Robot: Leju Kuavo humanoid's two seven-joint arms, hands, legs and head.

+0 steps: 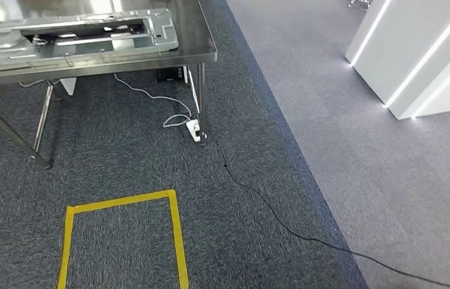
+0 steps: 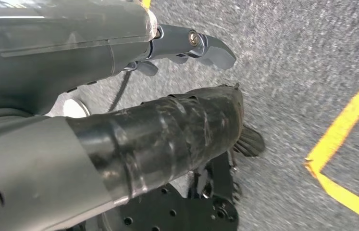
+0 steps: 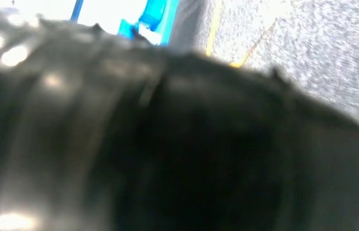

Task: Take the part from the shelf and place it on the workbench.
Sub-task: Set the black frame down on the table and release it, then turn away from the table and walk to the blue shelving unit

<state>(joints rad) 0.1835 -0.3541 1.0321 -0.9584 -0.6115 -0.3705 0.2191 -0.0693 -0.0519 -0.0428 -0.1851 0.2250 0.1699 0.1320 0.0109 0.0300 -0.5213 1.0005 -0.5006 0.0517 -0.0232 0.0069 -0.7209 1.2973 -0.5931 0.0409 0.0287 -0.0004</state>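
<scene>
Head view shows the part [image 1: 75, 36], a flat pressed metal panel, lying on the steel workbench [image 1: 201, 42]. On the dark carpet below are a yellow tape rectangle [image 1: 177, 235], a white power strip [image 1: 193, 129] and a black cable [image 1: 282, 226]. The left hand [image 2: 187, 45] hangs over the carpet, fingers released, holding nothing. The right hand [image 3: 177, 144] is a dark blur; I cannot tell its state.
</scene>
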